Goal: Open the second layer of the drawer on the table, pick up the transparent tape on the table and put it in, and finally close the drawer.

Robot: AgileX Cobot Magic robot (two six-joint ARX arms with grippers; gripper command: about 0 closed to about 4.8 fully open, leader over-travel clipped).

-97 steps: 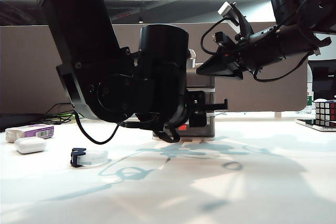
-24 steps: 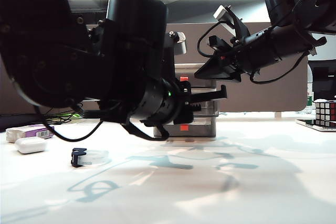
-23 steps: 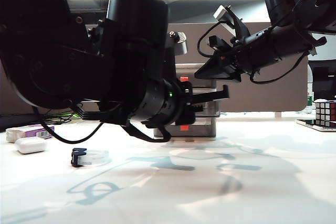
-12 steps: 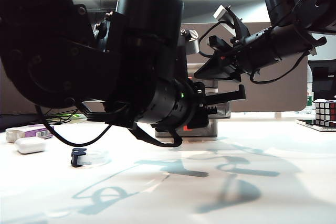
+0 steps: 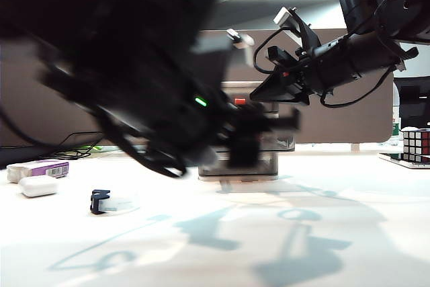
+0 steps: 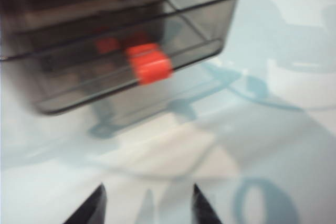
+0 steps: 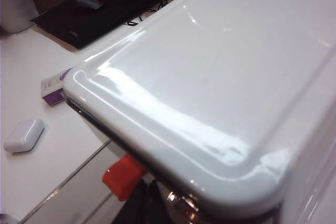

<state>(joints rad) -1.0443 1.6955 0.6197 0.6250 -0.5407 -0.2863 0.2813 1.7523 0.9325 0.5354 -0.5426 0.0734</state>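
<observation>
With the second layer [image 6: 131,51] pulled out ahead of my open left gripper [image 6: 147,205], I should approach the transparent tape [image 5: 111,201] slowly from above, while my right gripper, fingers shut, rests on the drawer [image 7: 210,87].

Drawer unit [image 5: 259,136] upright at table [image 5: 349,233] rear centre; smoky second layer [image 6: 131,40] pulled out, red-orange handle [image 6: 149,66] forward. Transparent tape [image 5: 111,201], dark cutter clip leftward, flat on table, well left.
</observation>
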